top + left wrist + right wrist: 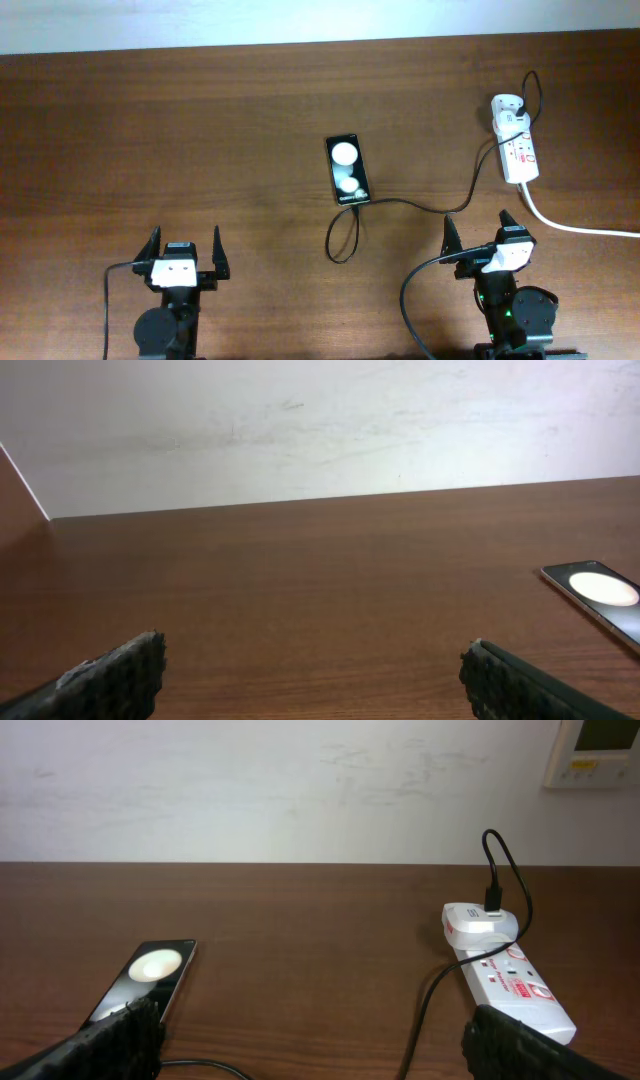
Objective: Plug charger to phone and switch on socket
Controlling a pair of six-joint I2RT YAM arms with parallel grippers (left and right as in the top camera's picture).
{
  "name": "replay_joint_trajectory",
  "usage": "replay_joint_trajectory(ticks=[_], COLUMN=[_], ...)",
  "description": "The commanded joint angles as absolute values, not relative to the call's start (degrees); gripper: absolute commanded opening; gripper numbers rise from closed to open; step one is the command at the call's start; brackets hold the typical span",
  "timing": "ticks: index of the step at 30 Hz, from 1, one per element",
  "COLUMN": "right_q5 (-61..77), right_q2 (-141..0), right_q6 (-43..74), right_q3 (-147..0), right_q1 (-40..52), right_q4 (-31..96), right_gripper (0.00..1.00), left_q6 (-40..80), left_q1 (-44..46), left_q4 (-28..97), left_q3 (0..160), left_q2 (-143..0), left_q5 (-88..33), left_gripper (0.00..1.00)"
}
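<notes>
The phone [348,170] lies flat in the middle of the table, black with two white round spots. It also shows in the left wrist view [600,600] and in the right wrist view [145,982]. The charger's thin black cable [420,207] runs from the phone's near end, loops once, and goes to the white adapter block [507,113] plugged into the far end of the socket [520,152]. The socket also shows in the right wrist view [515,988]. My left gripper [186,252] is open and empty near the front left. My right gripper [484,235] is open and empty in front of the socket.
The socket's thick white cord [575,227] runs off to the right edge. A white wall [300,790] stands behind the table's far edge. A wall-mounted panel [595,750] shows at the top right of the right wrist view.
</notes>
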State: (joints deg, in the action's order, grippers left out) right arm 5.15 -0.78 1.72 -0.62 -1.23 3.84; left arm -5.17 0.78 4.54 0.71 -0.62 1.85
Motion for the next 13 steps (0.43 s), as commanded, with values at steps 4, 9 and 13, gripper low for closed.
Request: replay_joint_trajectory(ticks=[4,9,13], right_q5=[4.3,4.2,4.2], right_q2=[-0.4,-0.4,-0.4], right_q6=[2.4,2.4,2.4], right_q3=[-0.3,-0.3,-0.3], right_q1=[-0.7,-0.7,-0.7], right_q4=[4.2,4.2,4.2], right_gripper=[0.99,0.99,0.99], left_q6=[-6.1,-6.1,-6.1], left_q1=[0.4,0.4,0.4], left_q4=[4.8,4.8,4.8], left_q3=[0.5,0.5,0.5], left_q2=[-0.3,-0.6,-0.7], left_q5=[1.2,1.2,1.2], left_gripper=[0.99,0.99,0.99])
